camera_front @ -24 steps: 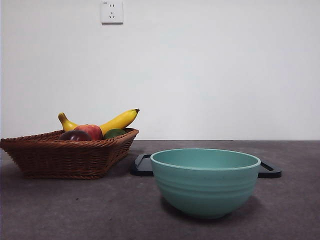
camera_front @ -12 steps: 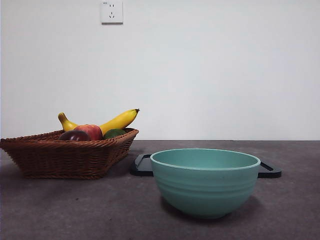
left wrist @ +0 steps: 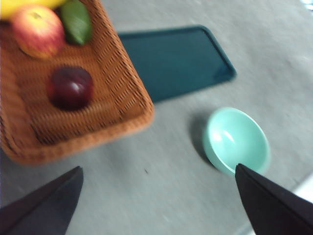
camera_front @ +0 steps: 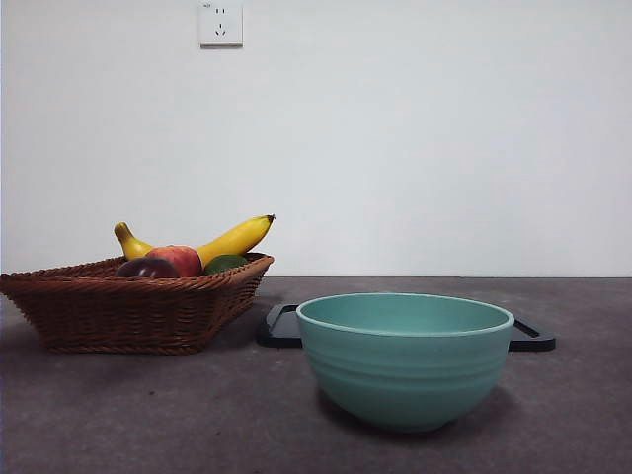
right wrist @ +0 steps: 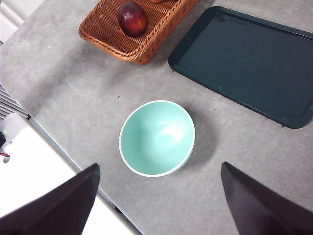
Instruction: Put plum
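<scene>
I face a plain white wall (camera_front: 415, 138) with a white socket (camera_front: 220, 22) high up; below it my grey table (camera_front: 148, 415) spreads, evenly lit.

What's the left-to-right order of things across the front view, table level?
Wicker basket holding the plum, peach-like fruit, green fruit and, behind them, the banana → dark tray → teal bowl.

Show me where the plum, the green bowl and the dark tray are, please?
plum (left wrist: 70, 87): left wrist view, middle of its glossy skin, in the wicker basket.
green bowl (right wrist: 157, 137): right wrist view, its bare inner floor.
dark tray (right wrist: 244, 63): right wrist view, bare flat bottom.
</scene>
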Motion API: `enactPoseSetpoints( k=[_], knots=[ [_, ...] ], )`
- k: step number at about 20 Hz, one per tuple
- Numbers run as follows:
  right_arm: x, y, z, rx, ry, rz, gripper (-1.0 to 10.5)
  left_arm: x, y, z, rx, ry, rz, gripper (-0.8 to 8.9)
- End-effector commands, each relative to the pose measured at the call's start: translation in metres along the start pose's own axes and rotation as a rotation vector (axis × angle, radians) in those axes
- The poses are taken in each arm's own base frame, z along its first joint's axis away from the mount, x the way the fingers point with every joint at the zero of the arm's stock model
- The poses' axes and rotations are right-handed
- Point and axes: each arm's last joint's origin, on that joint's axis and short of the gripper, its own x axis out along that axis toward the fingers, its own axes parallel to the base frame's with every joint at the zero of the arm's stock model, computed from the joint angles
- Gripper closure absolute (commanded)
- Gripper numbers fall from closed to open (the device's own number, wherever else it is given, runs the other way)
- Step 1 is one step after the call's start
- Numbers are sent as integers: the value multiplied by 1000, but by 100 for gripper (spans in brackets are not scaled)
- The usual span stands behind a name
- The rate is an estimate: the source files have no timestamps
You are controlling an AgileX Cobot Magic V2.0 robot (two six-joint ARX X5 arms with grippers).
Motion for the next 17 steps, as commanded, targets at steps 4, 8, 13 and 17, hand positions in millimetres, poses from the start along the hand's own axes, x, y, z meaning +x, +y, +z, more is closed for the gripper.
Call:
enactPoseSetpoints(
  k=[4, 8, 13, 17],
  knots=[
    [-2, 2, 5, -6, -18, 4, 550, 28, 10, 32, 12, -7, 75, 319],
    [-2, 2, 5, -6, -18, 4, 550, 58, 17, 61, 24, 50, 151, 322],
    [-2, 2, 5, -4, -18, 3, 551, 106, 29, 88, 30, 120, 180, 323],
    [-3, 2, 5, -4, -18, 3, 550, 148, 41, 84, 43, 220, 225, 323]
  ],
)
